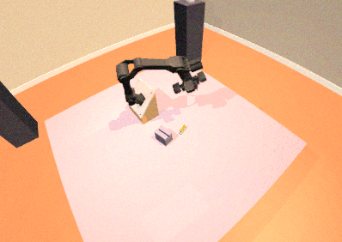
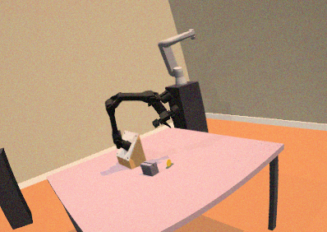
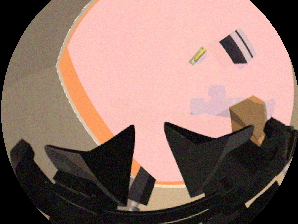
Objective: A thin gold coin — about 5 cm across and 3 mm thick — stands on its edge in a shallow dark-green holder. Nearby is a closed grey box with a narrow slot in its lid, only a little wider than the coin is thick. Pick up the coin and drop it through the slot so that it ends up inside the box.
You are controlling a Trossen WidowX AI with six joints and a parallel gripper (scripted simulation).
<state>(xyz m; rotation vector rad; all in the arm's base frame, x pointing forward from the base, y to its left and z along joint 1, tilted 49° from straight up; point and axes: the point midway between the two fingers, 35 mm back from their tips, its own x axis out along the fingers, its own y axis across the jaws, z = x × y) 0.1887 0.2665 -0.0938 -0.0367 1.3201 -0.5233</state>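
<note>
The gold coin (image 1: 183, 128) (image 2: 168, 163) (image 3: 199, 54) stands on edge in the small green holder (image 1: 180, 132) (image 2: 168, 167) (image 3: 192, 62) on the pink table. The closed grey box (image 1: 163, 136) (image 2: 149, 169) (image 3: 234, 50) stands beside the holder, to its left in the top and exterior views and to its right in the wrist view. A dark narrow slot shows in its lid. My gripper (image 1: 189, 87) (image 2: 163, 123) (image 3: 149, 127) is partly open and empty. It hangs high above the table, behind the coin in the top and exterior views, and touches nothing.
The arm's base sits on a tilted wooden wedge block (image 1: 151, 110) (image 2: 135, 155) (image 3: 248, 116) behind the box. A dark pillar (image 1: 189, 32) (image 2: 188, 107) (image 3: 142, 186) stands beyond the table's far edge, and another pillar (image 1: 3, 111) (image 2: 7, 189) stands at the left.
</note>
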